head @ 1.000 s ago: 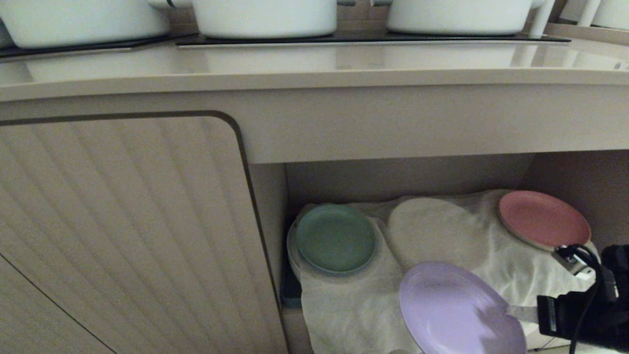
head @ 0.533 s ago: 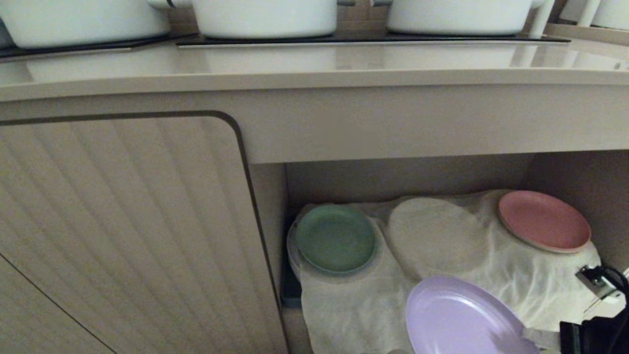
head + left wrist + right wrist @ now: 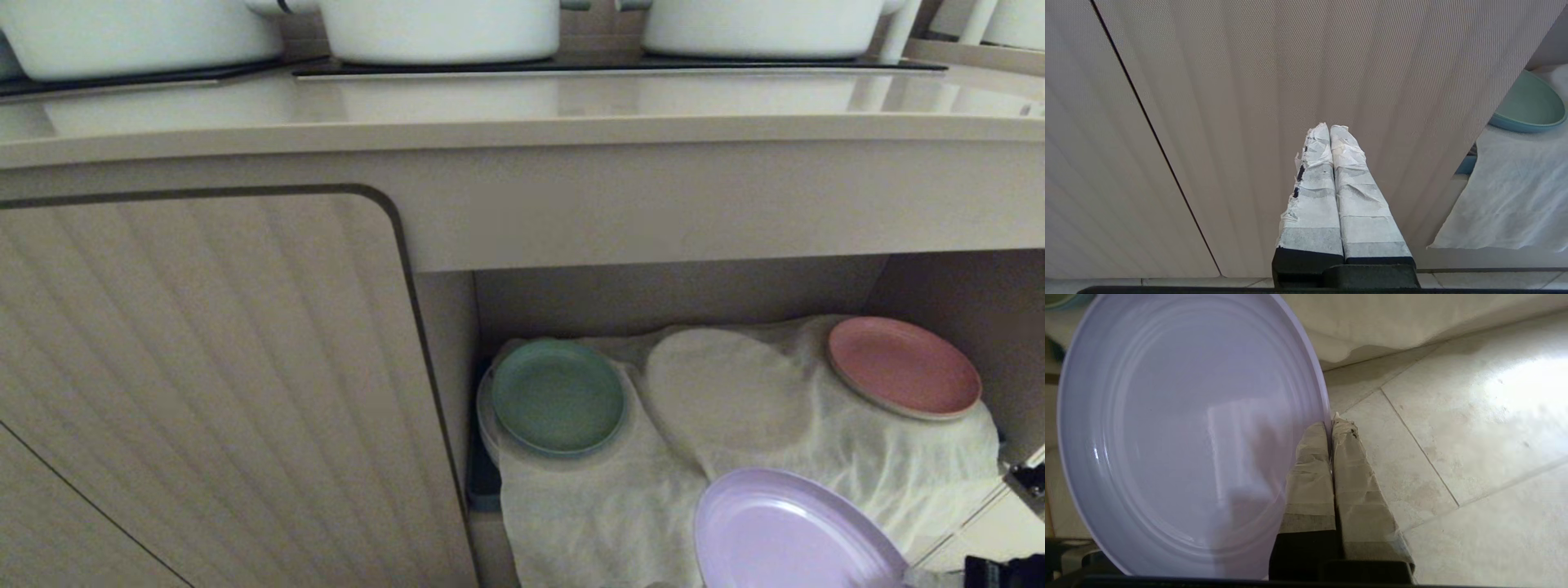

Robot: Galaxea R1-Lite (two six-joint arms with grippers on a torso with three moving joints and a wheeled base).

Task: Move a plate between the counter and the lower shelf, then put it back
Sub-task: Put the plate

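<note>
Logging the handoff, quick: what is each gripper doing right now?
Left gripper: shut, holding nothing, facing the cabinet door.
Right gripper: shut on the lilac plate, pinching its rim.

From my station the desk [image 3: 522,106] reads as smooth, glossy beige, mirroring the glazed white pots [image 3: 441,28]. The cabinet door [image 3: 204,384] looks matt with fine ribbing. A thin, wrinkled white cloth [image 3: 604,514] drapes the lower shelf [image 3: 678,290]. The plate [image 3: 1184,433] seems smooth lilac plastic with a soft sheen. My right end effector [image 3: 1331,426] wears creased paper-like tape.
</note>
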